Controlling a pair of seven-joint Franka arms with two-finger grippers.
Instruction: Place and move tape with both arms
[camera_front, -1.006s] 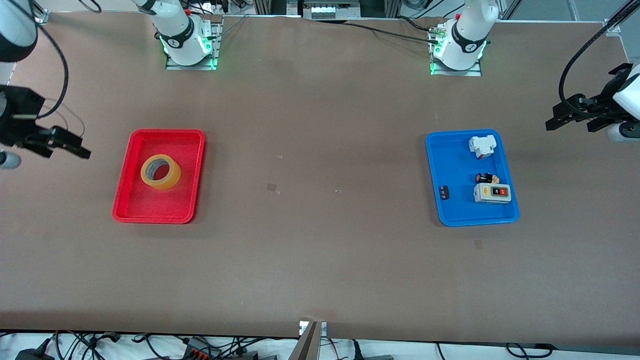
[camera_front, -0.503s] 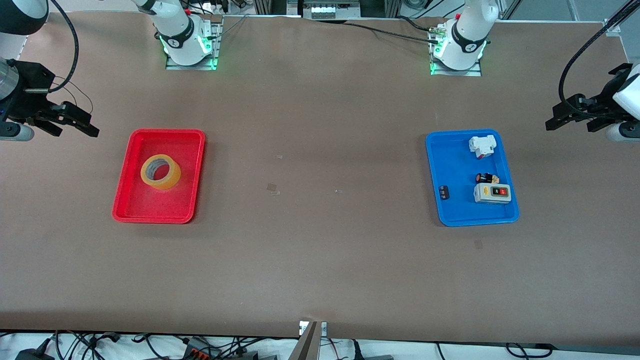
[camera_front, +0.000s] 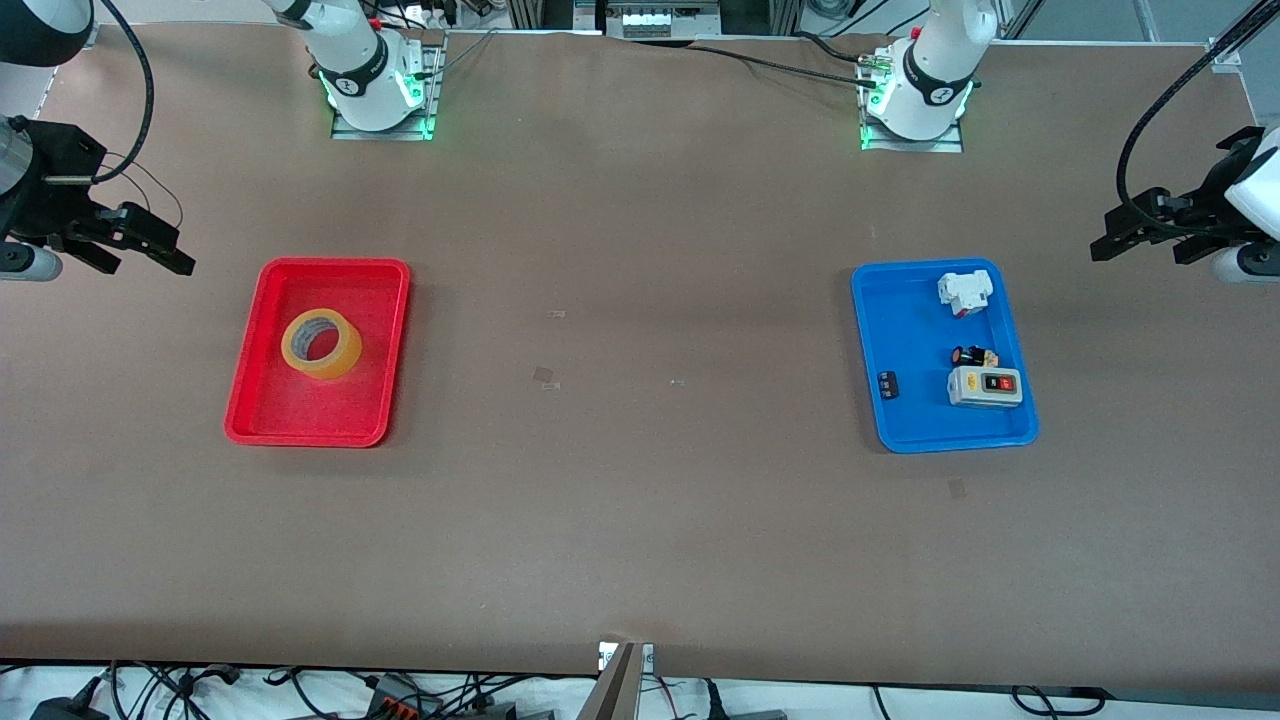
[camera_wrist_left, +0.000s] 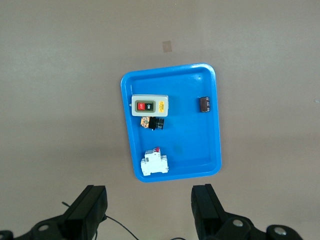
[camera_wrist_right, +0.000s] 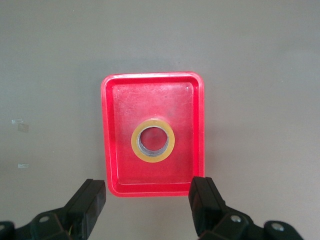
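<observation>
The yellow-amber tape roll (camera_front: 321, 343) lies flat in the red tray (camera_front: 250, 400) toward the right arm's end of the table; it also shows in the right wrist view (camera_wrist_right: 152, 140). My right gripper (camera_front: 145, 248) is open and empty, up in the air beside the red tray, off its outer end; in its wrist view (camera_wrist_right: 149, 202) the fingers (camera_wrist_right: 88, 200) stand wide apart. My left gripper (camera_front: 1130, 232) is open and empty, high beside the blue tray (camera_front: 905, 330); its wrist view (camera_wrist_left: 149, 205) shows it open, with the tray in view.
The blue tray (camera_wrist_left: 210, 145) holds a white-grey switch box (camera_front: 985, 386), a white breaker (camera_front: 964, 292), a small black-and-orange part (camera_front: 973, 356) and a small black part (camera_front: 887, 384). Both arm bases (camera_front: 375, 90) stand along the table's back edge.
My right gripper has shifted a little away from the front camera beside the red tray, then held still. The left arm and the tape have not moved.
</observation>
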